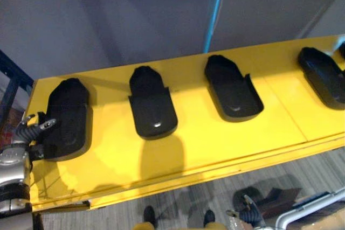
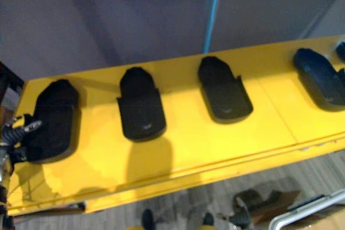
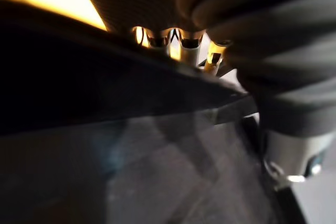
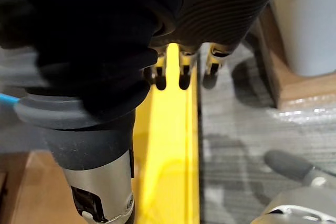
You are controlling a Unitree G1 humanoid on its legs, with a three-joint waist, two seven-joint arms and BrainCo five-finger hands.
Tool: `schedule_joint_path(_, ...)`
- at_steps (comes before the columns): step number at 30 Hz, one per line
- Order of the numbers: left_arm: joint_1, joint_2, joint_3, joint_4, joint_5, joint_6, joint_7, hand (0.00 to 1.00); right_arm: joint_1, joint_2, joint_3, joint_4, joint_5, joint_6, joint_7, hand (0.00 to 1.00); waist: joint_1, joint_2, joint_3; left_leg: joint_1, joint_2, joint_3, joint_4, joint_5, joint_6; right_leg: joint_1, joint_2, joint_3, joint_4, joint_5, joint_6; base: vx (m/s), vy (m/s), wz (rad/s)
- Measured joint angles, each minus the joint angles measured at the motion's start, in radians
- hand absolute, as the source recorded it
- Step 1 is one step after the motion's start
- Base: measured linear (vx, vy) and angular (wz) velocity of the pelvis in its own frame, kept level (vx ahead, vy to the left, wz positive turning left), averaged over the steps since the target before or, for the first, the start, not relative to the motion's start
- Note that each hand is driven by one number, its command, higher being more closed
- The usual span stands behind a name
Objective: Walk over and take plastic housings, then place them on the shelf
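Reaching leftmost housing (image 1: 67, 117) at its left edge: left hand (image 1: 35, 126), grip hidden, cannot tell. Housing on yellow tabletop (image 1: 215, 138), long axis pointing away from robot. Right hand (image 4: 184, 69) low, slack-fingered, empty, well apart.

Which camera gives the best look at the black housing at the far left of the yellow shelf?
The left eye view: the leftmost housing lies whole on the yellow shelf, the left hand at its edge. The right eye view shows it likewise, nearer the frame's side. The left wrist view catches just a dark close-up edge.
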Motion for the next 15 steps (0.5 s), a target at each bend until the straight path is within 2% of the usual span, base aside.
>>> schedule_joint_path(6, -0.005, -0.003, 0.004, -0.167, -0.005, -0.091, 0.074, 0.00, -0.021, 0.012, 0.005, 0.000, 0.001, -0.002, -0.025, 0.00, 0.015, 0.010, -0.015, 0.001, -0.003, -0.008, 0.000, 0.000, 0.000, 0.015, -0.001, -0.019, -0.007, 0.000, 0.000, 0.02, 0.000, 0.06)
schedule_joint_path(8, -0.037, -0.006, 0.002, -0.181, -0.052, -0.119, 0.091, 0.00, -0.028, 0.012, 0.028, 0.003, 0.001, -0.004, -0.024, 0.00, 0.022, 0.019, -0.021, 0.010, -0.004, -0.017, 0.000, 0.000, 0.000, 0.030, -0.001, -0.026, -0.016, 0.000, 0.000, 0.00, -0.007, 0.06)
schedule_joint_path(11, -0.064, -0.022, -0.001, -0.231, -0.083, -0.128, 0.092, 0.00, -0.042, 0.015, 0.050, 0.015, 0.001, -0.005, -0.018, 0.00, 0.027, 0.029, -0.036, 0.014, -0.006, -0.040, -0.001, 0.000, 0.000, 0.048, 0.000, -0.050, -0.022, 0.000, -0.001, -0.01, -0.011, 0.17)
schedule_joint_path(15, -0.072, -0.027, -0.009, -0.328, -0.122, -0.121, 0.079, 0.00, -0.089, 0.014, 0.085, 0.029, 0.003, -0.005, -0.002, 0.00, 0.049, 0.041, -0.046, 0.010, -0.009, -0.066, -0.003, 0.009, 0.001, 0.058, 0.000, -0.079, -0.024, -0.002, -0.004, -0.03, -0.012, 0.19)
